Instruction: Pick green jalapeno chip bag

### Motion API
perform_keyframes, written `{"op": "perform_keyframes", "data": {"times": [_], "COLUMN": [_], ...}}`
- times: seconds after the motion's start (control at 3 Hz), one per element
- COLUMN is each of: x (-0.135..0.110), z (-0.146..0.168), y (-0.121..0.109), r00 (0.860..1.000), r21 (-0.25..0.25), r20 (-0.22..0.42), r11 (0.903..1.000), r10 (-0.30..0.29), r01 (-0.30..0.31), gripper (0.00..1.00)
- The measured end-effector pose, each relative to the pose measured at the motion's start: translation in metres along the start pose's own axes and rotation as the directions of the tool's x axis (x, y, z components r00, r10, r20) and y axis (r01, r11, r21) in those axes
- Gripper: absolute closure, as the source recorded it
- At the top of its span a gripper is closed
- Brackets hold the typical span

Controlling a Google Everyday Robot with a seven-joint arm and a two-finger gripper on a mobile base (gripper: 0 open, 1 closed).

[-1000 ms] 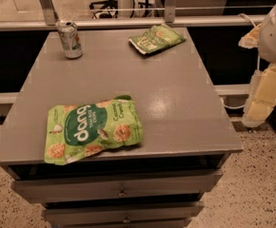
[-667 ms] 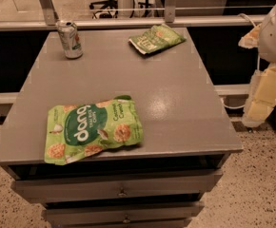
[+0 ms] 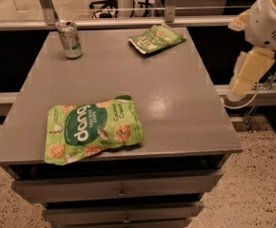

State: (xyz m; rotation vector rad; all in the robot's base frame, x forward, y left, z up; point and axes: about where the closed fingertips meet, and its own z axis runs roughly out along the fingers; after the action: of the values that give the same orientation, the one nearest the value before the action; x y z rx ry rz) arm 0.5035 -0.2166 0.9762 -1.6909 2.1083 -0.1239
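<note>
The green jalapeno chip bag (image 3: 155,38) is a small crinkled dark-green bag lying flat at the far right part of the grey table top (image 3: 176,103). My arm hangs at the right edge of the view, and its pale gripper end (image 3: 245,77) points down beside the table's right edge. It is well to the right of the bag and nearer the camera, touching nothing.
A larger lime-green "dang" rice chips bag (image 3: 93,129) lies at the near left of the table. A green-and-white drink can (image 3: 70,39) stands upright at the far left corner. Drawers (image 3: 121,191) are under the top. A rail and posts (image 3: 128,20) run behind.
</note>
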Motion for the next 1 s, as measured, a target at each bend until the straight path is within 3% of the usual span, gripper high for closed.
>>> {"op": "perform_keyframes", "data": {"times": [0.33,0.67,1.0], "x": [-0.014,-0.034,-0.034], "z": [0.027,0.059,0.06], "y": [-0.052,-0.101,-0.103], "r00": [0.996,0.982,0.981], "r21": [0.056,0.077,0.083], "r20": [0.084,0.189,0.194], "r11": [0.9984,0.9963,0.9956], "r10": [-0.007,0.023,0.027], "r01": [0.002,-0.038,-0.044], "gripper": [0.0,0.0,0.0]}}
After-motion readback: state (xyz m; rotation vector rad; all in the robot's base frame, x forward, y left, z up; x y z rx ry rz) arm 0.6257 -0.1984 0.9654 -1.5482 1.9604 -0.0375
